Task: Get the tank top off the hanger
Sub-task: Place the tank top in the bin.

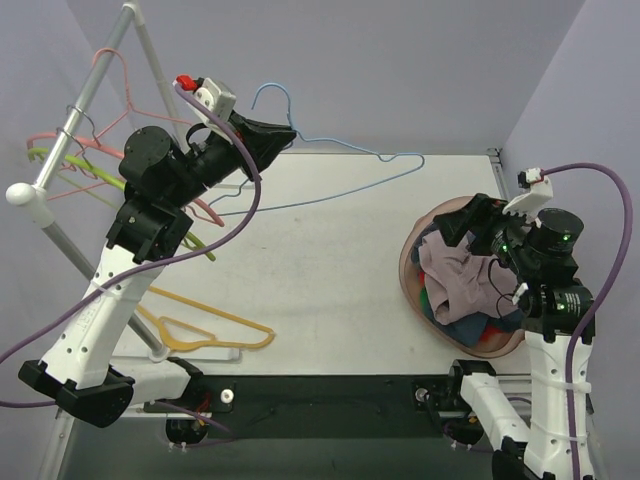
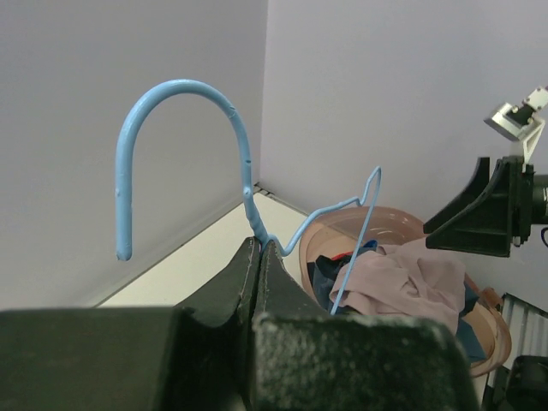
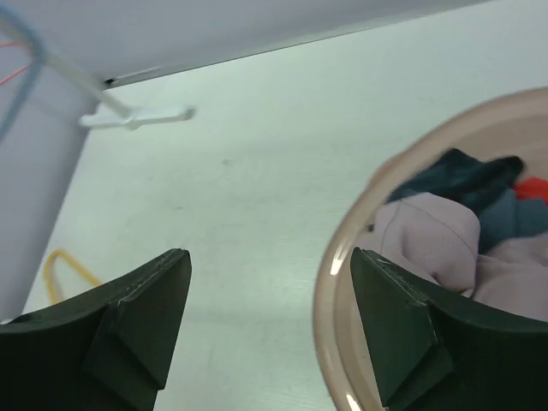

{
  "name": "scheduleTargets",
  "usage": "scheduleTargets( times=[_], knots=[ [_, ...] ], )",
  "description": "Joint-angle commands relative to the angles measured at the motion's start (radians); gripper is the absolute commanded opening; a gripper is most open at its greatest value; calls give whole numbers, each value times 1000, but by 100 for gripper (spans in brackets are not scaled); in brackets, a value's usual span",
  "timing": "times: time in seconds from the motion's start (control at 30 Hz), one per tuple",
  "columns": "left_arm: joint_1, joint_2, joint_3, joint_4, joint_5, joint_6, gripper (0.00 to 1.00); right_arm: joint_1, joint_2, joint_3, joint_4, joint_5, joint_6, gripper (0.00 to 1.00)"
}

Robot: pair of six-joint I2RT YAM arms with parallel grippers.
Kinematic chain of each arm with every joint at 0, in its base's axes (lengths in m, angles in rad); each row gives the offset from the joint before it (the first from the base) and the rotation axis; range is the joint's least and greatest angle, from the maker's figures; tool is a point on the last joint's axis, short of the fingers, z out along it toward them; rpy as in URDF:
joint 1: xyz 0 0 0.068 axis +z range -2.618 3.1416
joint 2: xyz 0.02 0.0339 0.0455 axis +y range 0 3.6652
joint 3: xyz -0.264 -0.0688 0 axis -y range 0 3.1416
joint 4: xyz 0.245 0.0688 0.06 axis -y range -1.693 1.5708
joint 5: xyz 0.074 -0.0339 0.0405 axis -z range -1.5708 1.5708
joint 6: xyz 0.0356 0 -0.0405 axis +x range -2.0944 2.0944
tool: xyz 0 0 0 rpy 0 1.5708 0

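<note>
We find the pale mauve tank top (image 1: 455, 275) crumpled in the pink plastic basin (image 1: 405, 272), just below the wide-open, empty right pincer (image 3: 267, 257), the nearer one, while the left pincer (image 2: 259, 257) is clamped on the neck of the bare light-blue wire hanger (image 2: 184, 84).

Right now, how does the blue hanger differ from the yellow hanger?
The blue hanger is clamped at its neck in the shut left gripper and held up; the yellow hanger lies flat on the table, untouched. The blue hanger is thin wire; the yellow hanger looks thicker. Both are bare.
</note>
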Motion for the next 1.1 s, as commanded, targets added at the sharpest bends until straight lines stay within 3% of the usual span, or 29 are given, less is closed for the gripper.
scheduleTargets(
  times=[0.0,0.33,0.57,0.73,0.83,0.87,0.97,1.07],
  knots=[
    [6,-4,9,25,122,27,0,0,35,94,20,-411,-55,77],
    [6,-14,30,-47,245,63,0,-3,95,201,85,-623,-175,75],
    [6,-20,18,-46,279,58,0,0,147,221,157,-755,-120,60],
    [6,-27,0,-9,286,32,0,8,161,191,164,-834,-110,56],
    [6,-27,-6,6,299,18,0,17,161,174,183,-835,-109,48],
    [6,-28,-10,11,300,15,0,25,161,172,190,-831,-103,37],
    [6,-28,-17,23,303,1,0,46,158,164,223,-831,-84,20],
    [6,-30,-17,31,309,-11,0,52,147,158,233,-828,-86,9]
  ],
)
